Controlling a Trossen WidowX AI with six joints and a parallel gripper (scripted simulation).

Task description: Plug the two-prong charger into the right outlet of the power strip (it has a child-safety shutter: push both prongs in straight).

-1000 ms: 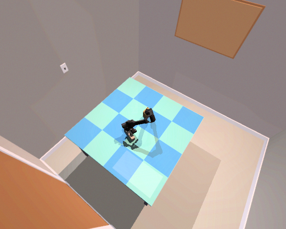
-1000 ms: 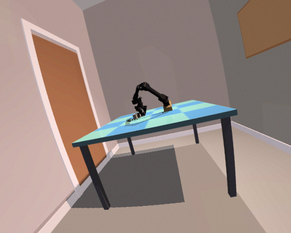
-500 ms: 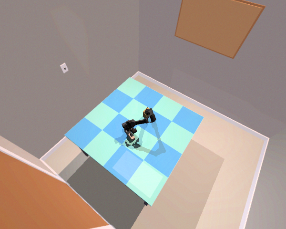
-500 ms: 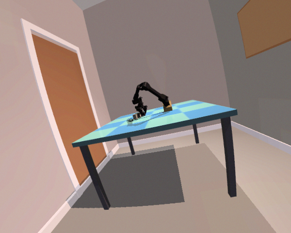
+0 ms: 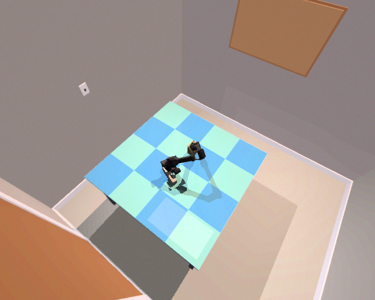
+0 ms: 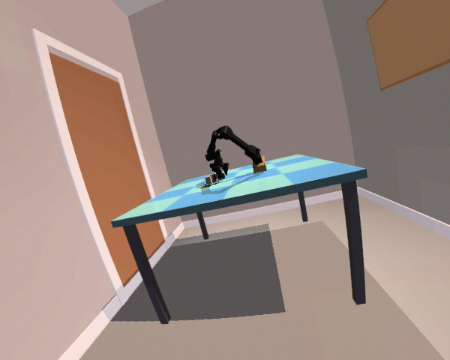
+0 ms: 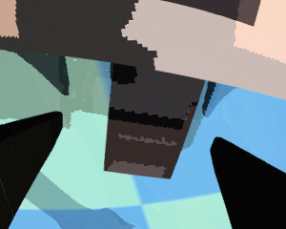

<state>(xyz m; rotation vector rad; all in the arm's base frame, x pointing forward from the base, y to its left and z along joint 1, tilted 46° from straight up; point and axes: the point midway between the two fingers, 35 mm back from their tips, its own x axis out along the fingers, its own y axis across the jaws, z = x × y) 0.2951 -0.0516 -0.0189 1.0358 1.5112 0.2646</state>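
Note:
My gripper is open. In the wrist view its two black fingers stand wide apart, one on each side of the charger, with gaps between. The charger is a dark brown block. Its far end meets the near edge of the power strip in that view. Its prongs are not visible, and I cannot tell how deep they sit or in which outlet. The power strip is pale pinkish, partly in dark shadow, and crosses the top of the wrist view. A dark patch shows on its top.
The black arm reaches over the checkered blue and green table from its orange-brown base. Shadows of the arm fall around the strip. The table's edges lie well away from the gripper.

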